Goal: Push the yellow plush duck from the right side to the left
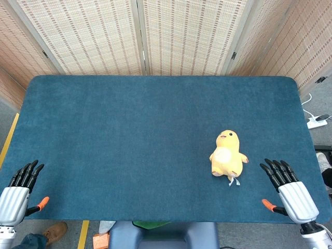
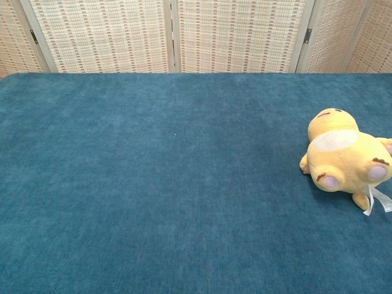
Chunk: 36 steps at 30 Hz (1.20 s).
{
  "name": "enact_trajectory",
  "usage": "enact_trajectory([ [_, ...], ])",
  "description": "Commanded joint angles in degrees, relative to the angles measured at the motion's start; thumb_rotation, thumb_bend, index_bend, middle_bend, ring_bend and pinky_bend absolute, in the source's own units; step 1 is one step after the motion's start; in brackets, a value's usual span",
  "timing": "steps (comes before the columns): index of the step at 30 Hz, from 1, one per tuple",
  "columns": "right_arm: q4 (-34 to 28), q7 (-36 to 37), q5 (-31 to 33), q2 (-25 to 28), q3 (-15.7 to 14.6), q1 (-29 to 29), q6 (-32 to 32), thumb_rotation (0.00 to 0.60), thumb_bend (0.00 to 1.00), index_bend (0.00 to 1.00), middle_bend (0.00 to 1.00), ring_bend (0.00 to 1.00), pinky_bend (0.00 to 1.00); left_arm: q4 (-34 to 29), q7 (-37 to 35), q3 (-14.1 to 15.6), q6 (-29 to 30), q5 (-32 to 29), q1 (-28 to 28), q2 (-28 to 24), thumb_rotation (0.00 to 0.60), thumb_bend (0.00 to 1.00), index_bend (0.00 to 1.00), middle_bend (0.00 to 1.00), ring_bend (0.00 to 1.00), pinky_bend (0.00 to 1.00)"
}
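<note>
The yellow plush duck (image 1: pixel 227 155) lies on its back on the right part of the blue table (image 1: pixel 129 135), head toward the far side, a white tag by its feet. The chest view shows the duck (image 2: pixel 346 158) at the right edge, feet toward the camera. My right hand (image 1: pixel 290 192) hovers above the table's front right corner, fingers stretched out and apart, a short way right of the duck and not touching it. At the front left corner my left hand (image 1: pixel 19 189) hovers above the table with its fingers extended, holding nothing. Neither hand appears in the chest view.
A woven folding screen (image 1: pixel 166 36) stands behind the table's far edge. A white power strip (image 1: pixel 316 122) lies on the floor off the right side. A wide stretch of blue cloth (image 2: pixel 153 184) lies left of the duck.
</note>
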<state>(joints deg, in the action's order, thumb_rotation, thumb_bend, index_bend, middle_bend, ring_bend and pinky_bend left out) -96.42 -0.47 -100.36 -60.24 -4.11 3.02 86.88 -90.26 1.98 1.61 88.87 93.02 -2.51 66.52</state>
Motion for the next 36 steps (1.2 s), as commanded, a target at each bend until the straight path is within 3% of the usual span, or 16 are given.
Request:
enact_trajectory([
  [1,0.0,0.1,0.3,0.0,0.1,0.1,-0.2,0.6,0.11,0.0,0.0,0.0,0.0,0.0,0.1,-0.1,-0.1,-0.1,-0.1,0.0,0.6,0.24,0.0,0.0,0.0,0.12],
  [6,0.0,-0.7,1.6,-0.5,0.6,1.1,-2.4,0.6,0.11,0.0,0.0,0.0,0.0,0.0,0.0,-0.2,-0.7,-0.3,-0.4,0.1,0.6,0.24,0.0,0.0,0.0,0.11],
  [11,0.5,-4.5,2.6,-3.4,2.5,5.4,-8.7,0.6,0.11,0.0,0.0,0.0,0.0,0.1,0.1,-0.5,-1.9,-1.1,-1.0,0.3,0.6,0.24,0.0,0.0,0.0,0.11],
  [22,4.0,-10.9,16.0,-10.5,8.4,18.8,-31.1,0.6,0.12,0.0,0.0,0.0,0.0,0.6,-0.8,-1.1,-4.4,-3.6,-1.8,0.1,0.6,0.24,0.0,0.0,0.0,0.11],
  [27,6.7,-15.3,20.0,-14.3,9.1,20.9,-33.2,0.6,0.17,0.0,0.0,0.0,0.02,0.8,-1.5,-1.3,-4.8,-4.3,-1.9,-0.1,0.6,0.24,0.0,0.0,0.0,0.11],
  [28,7.7,-16.9,20.1,-15.3,9.2,21.0,-32.3,0.6,0.21,0.0,0.03,0.01,0.13,0.9,-1.7,-1.3,-4.9,-4.5,-2.0,-0.2,0.6,0.24,0.0,0.0,0.0,0.11],
  [30,9.3,-19.2,20.7,-17.0,9.5,20.8,-30.5,0.6,0.29,0.11,0.21,0.15,0.43,1.0,-2.0,-1.4,-5.0,-4.7,-2.0,-0.3,0.6,0.24,0.0,0.0,0.0,0.12],
  [31,10.3,-20.4,21.0,-18.2,9.7,20.8,-29.5,0.6,0.36,0.26,0.4,0.31,0.63,1.0,-2.2,-1.4,-5.1,-4.8,-2.0,-0.3,0.6,0.24,0.0,0.0,0.0,0.12],
  [34,13.1,-22.1,19.0,-20.8,9.6,20.5,-25.6,0.6,0.51,0.61,0.69,0.59,0.87,1.0,-2.5,-1.3,-5.1,-4.7,-2.0,-0.4,0.6,0.24,0.0,0.0,0.0,0.12],
  [36,14.3,-21.4,17.0,-21.9,9.4,20.2,-22.9,0.6,0.56,0.7,0.75,0.67,0.94,1.0,-2.5,-1.3,-5.1,-4.6,-2.0,-0.4,0.6,0.24,0.0,0.0,0.0,0.12],
])
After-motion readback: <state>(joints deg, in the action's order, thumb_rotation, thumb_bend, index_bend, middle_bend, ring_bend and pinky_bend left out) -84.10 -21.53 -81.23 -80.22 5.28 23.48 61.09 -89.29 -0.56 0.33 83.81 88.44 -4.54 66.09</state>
